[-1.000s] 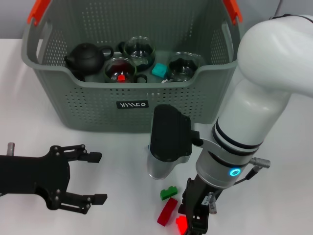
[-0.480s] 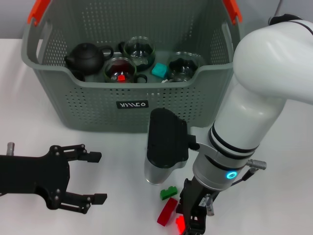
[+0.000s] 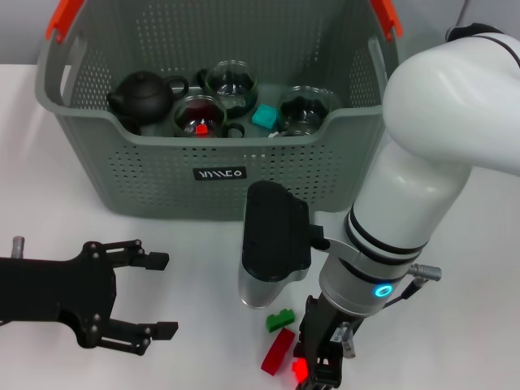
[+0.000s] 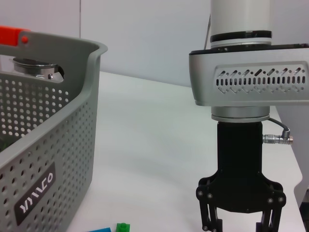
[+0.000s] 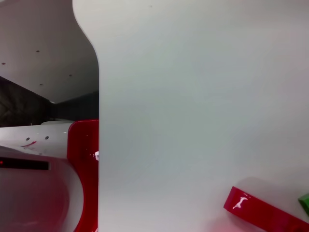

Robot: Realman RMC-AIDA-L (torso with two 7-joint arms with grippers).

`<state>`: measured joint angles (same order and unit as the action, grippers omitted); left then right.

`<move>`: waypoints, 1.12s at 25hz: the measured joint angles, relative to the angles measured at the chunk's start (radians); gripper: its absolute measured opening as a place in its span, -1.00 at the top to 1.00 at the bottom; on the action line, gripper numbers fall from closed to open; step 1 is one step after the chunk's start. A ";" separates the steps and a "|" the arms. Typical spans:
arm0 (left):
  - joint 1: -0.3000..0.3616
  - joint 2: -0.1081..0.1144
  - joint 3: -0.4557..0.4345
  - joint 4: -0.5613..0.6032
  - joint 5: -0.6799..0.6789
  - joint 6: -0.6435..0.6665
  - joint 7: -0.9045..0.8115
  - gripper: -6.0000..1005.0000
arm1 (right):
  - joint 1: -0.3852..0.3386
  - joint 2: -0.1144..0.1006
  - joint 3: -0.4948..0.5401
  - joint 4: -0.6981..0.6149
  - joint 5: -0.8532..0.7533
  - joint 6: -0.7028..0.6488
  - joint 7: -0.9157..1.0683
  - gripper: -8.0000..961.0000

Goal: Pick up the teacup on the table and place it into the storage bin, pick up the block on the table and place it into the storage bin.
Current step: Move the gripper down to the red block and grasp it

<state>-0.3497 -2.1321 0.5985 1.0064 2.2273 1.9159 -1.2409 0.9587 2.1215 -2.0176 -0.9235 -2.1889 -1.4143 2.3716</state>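
While the right gripper (image 3: 318,366) is lowered around a red block (image 3: 301,371) well before the storage bin (image 3: 213,175), it is partly open, though whether it is closing cannot be told; the left gripper (image 3: 154,294) is held wide apart

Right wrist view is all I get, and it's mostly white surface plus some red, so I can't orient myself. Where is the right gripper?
Observer: The right gripper is low over the table, at a small red block. A long red block and a green block lie beside it.
Operator: Where's the storage bin?
Observer: The storage bin stands farther back, beyond the blocks. It holds a black teapot, glass cups and a teal block.
Operator: And the other arm?
Observer: The left gripper is open at the left side, apart from the blocks.
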 joint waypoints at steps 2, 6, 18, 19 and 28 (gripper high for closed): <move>0.000 0.000 0.000 0.000 0.000 0.000 0.000 -0.83 | 0.000 0.000 0.000 0.000 0.000 0.000 0.001 -0.12; 0.000 0.000 0.000 0.000 0.000 0.000 0.000 -0.83 | 0.000 0.000 0.000 0.000 0.000 0.000 0.003 -0.11; 0.002 0.000 0.000 0.000 0.000 0.000 -0.001 -0.83 | 0.002 -0.006 0.004 0.000 -0.002 0.000 0.015 -0.12; 0.003 -0.001 0.000 0.000 0.000 0.000 -0.002 -0.83 | 0.002 -0.006 0.004 -0.002 -0.002 0.000 0.015 -0.12; 0.005 -0.002 -0.006 0.000 0.000 0.005 -0.005 -0.83 | -0.005 -0.009 0.004 -0.033 -0.003 -0.010 0.015 -0.26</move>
<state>-0.3448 -2.1337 0.5926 1.0063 2.2273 1.9206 -1.2455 0.9536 2.1124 -2.0138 -0.9569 -2.1915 -1.4242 2.3869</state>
